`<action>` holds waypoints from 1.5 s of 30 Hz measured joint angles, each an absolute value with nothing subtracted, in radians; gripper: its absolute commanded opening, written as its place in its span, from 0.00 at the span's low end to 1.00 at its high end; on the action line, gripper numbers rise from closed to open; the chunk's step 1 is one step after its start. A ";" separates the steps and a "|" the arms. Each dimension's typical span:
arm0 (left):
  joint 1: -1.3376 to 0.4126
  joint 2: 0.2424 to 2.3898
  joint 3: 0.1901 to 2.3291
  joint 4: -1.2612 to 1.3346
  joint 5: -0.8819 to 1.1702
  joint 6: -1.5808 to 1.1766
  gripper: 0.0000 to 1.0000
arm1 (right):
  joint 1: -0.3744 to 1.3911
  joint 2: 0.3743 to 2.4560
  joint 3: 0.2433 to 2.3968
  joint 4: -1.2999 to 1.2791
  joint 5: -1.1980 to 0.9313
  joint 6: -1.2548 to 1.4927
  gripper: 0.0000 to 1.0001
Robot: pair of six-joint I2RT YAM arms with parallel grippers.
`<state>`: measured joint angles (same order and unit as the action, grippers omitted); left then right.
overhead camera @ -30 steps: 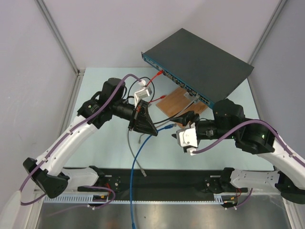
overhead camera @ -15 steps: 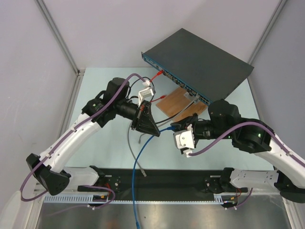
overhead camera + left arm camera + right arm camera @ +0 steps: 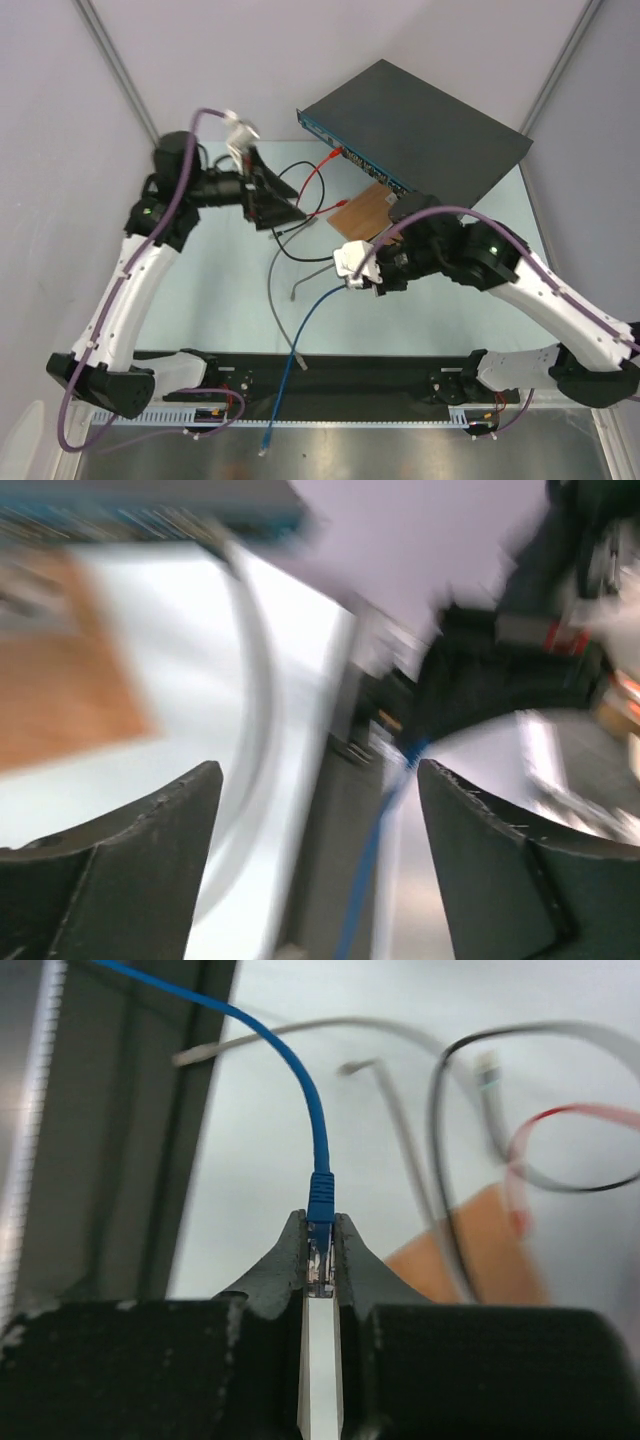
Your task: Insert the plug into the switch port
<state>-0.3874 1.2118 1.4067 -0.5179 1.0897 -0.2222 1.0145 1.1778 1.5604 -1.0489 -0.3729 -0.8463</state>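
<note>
Left gripper (image 3: 268, 200) hangs over the left rear of the table (image 3: 220, 290), jaws wide, nothing between them. A blue cable (image 3: 298, 335) runs from the near edge up to the plug (image 3: 320, 1260), which is pinched in the closed jaws of the right gripper (image 3: 360, 284) at mid-table. The switch (image 3: 420, 125) sits at right rear, apart from the plug, with a wooden board (image 3: 365, 212) just before it.

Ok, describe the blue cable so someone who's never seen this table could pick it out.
Start at the big black switch at the far side of the table; loose cables lie before it. The blue cable runs from the near edge up to the right gripper, which pinches its plug; its neighbours are grey, black and red.
</note>
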 measured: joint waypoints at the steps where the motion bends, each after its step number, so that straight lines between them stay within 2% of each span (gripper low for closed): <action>1: -0.334 1.205 1.433 -0.492 1.065 -0.228 0.88 | 0.998 1.207 1.573 -1.086 -0.398 -0.817 0.00; 5: -0.208 1.189 1.569 -0.404 0.956 -0.225 0.89 | 0.892 1.354 1.632 -1.230 -0.546 -0.721 0.00; 11: -0.173 1.090 1.645 -0.361 0.801 -0.163 0.90 | 0.656 1.487 1.670 -1.303 -0.777 -0.631 0.00; 16: -0.175 1.017 1.629 -0.361 0.773 -0.127 0.77 | 0.592 1.417 1.689 -1.322 -0.881 -0.554 0.00; 19: -0.302 0.963 1.554 -0.406 0.709 -0.034 0.76 | 0.624 1.319 1.688 -1.328 -0.921 -0.485 0.00; 24: -0.716 0.873 1.345 -0.475 0.488 0.173 0.72 | 0.616 1.172 1.563 -1.319 -1.052 -0.273 0.00; 29: -0.951 0.863 1.232 -0.483 0.273 0.363 0.72 | 0.560 1.179 1.456 -1.275 -1.133 -0.116 0.00; 33: -1.140 0.881 1.210 -0.477 0.192 0.488 0.72 | 0.510 1.195 1.410 -1.240 -1.164 -0.044 0.00; 40: -1.202 0.941 1.221 -0.422 0.164 0.513 0.75 | 0.495 1.190 1.428 -1.306 -1.202 -0.117 0.00; 45: -1.134 0.942 1.222 -0.358 0.121 0.456 0.77 | 0.495 1.122 1.431 -1.329 -1.164 -0.200 0.00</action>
